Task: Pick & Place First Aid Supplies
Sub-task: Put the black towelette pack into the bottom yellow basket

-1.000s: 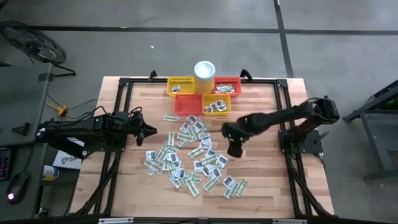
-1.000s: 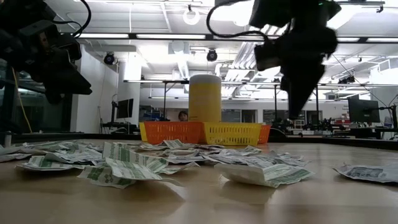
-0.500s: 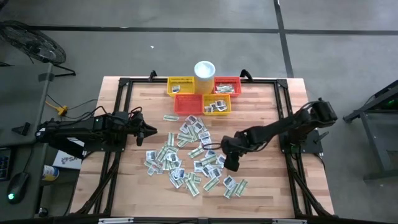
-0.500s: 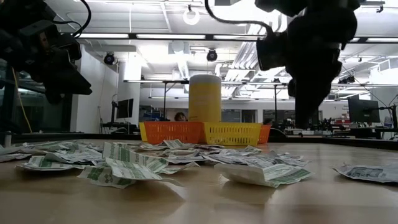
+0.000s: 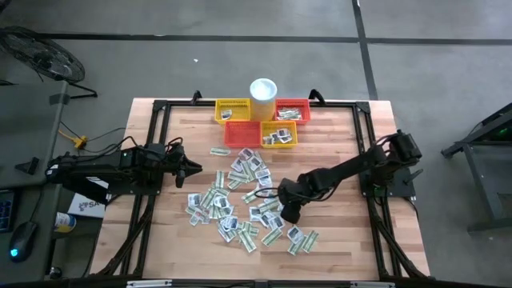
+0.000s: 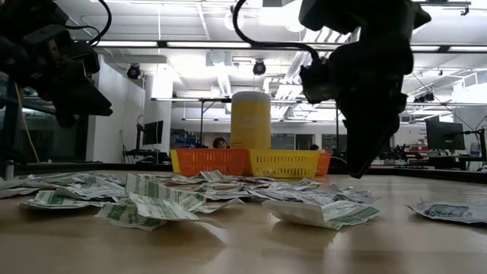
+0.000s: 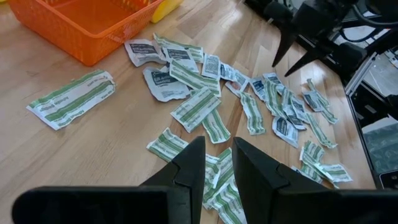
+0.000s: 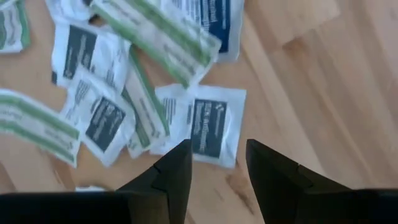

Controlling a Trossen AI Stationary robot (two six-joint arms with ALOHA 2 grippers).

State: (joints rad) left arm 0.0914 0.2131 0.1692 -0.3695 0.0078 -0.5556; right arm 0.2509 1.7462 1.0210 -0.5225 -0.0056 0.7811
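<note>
On your left, the left gripper waits above the wooden table's left side, near the heap's edge, its dark fingers slightly parted and empty. Mid-table, the small flat white, grey and pale green sachets lie scattered, some already in the yellow and red-orange mesh baskets by the yellow cylindrical tub. To the right, the right gripper hangs low over the heap's right edge, jaws spread, holding nothing, a white sachet with a dark label just ahead. You're in the reach-to-pick step; next, lower onto one sachet only and close.
</note>
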